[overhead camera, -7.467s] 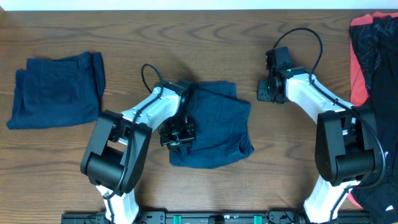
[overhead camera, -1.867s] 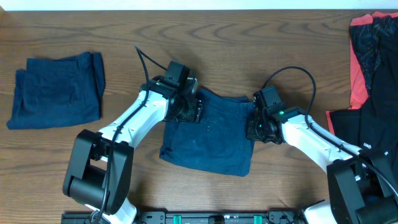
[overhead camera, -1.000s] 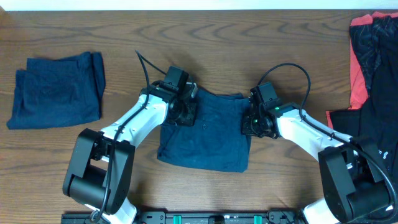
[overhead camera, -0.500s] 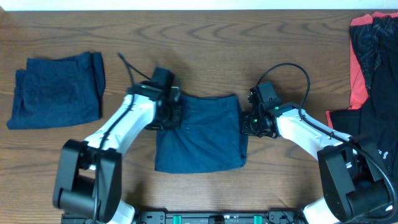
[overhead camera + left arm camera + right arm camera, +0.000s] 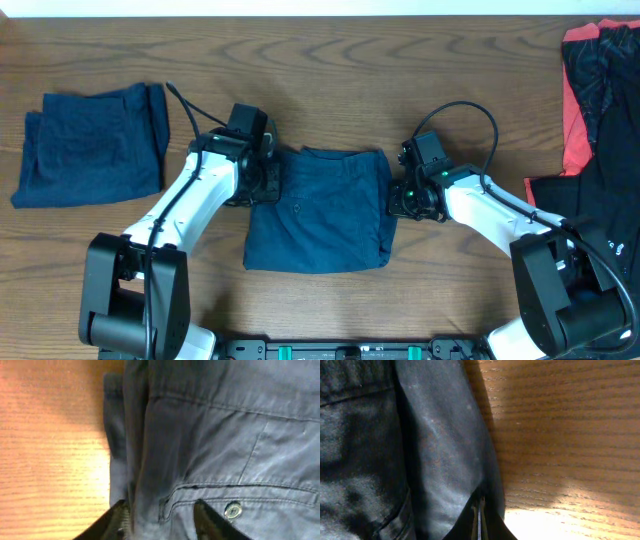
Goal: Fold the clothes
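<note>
Navy blue shorts (image 5: 318, 210) lie flat in the middle of the table, waistband toward the far side. My left gripper (image 5: 262, 184) is at their upper left edge. In the left wrist view its fingers (image 5: 162, 520) sit either side of a bunched fold of the navy shorts (image 5: 225, 435), beside a pocket button. My right gripper (image 5: 397, 203) is at the upper right edge. In the right wrist view its fingers (image 5: 480, 517) are pressed together on the hem of the shorts (image 5: 435, 450).
A second pair of navy shorts (image 5: 90, 145) lies folded at the far left. Black garments with coral-red panels (image 5: 598, 100) are heaped along the right edge. The table is brown wood (image 5: 330, 60). A black rail (image 5: 330, 350) runs along the near edge.
My left gripper has moved left with the shorts' left edge, drawing the cloth flatter and wider. The right gripper has moved over and come down on the right edge.
</note>
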Robot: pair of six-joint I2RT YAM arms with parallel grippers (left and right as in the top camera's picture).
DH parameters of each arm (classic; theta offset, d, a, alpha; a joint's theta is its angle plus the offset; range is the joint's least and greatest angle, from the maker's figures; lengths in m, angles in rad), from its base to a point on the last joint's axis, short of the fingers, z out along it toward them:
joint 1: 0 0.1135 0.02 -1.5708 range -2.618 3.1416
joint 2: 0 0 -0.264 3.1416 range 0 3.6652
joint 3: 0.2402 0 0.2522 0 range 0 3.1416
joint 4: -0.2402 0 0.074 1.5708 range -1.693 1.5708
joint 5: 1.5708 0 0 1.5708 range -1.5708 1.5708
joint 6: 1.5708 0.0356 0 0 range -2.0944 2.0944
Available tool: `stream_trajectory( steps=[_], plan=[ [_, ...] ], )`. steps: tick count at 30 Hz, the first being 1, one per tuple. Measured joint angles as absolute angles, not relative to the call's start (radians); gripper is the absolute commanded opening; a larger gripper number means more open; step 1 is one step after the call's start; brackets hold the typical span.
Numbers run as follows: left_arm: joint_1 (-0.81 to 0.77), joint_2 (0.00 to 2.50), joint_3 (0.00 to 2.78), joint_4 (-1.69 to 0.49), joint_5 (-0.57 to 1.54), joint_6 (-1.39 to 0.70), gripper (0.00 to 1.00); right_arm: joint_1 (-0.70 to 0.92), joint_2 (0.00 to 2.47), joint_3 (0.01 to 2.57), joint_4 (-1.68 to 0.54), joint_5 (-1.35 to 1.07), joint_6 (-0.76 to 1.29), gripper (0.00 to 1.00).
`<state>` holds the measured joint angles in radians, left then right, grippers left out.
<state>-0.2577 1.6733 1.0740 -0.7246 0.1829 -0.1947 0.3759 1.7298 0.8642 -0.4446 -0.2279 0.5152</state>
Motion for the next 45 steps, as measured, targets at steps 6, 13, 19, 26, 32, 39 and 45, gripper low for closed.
stream_trajectory(
  steps=[6, 13, 19, 26, 32, 39, 45],
  plan=[
    [-0.266, 1.673, 1.074, -0.701, 0.183, -0.203, 0.53, 0.369, 1.729, 0.876, -0.492, -0.233, 0.515, 0.05],
    [-0.266, 1.673, 1.074, -0.698, 0.182, -0.204, 0.45, 0.348, 1.655, 0.911, -0.609, -0.209, 0.472, 0.04],
    [-0.266, 1.669, 1.074, -0.698, 0.179, -0.205, 0.41, 0.347, 1.509, 1.0, -0.527, -0.294, 0.375, 0.01],
    [-0.266, 1.587, 1.074, -0.699, 0.179, -0.206, 0.41, 0.347, 1.549, 1.014, -0.469, -0.507, 0.277, 0.01],
    [-0.266, 1.582, 1.071, -0.699, 0.18, -0.209, 0.41, 0.347, 1.724, 1.014, -0.401, -0.704, 0.221, 0.01],
    [-0.267, 1.6, 1.013, -0.662, 0.18, -0.21, 0.4, 0.334, 1.86, 1.012, -0.469, -0.685, 0.215, 0.01],
    [-0.268, 1.64, 0.893, -0.505, 0.18, -0.21, 0.41, 0.315, 1.863, 1.012, -0.509, -0.532, 0.238, 0.03]
  ],
)
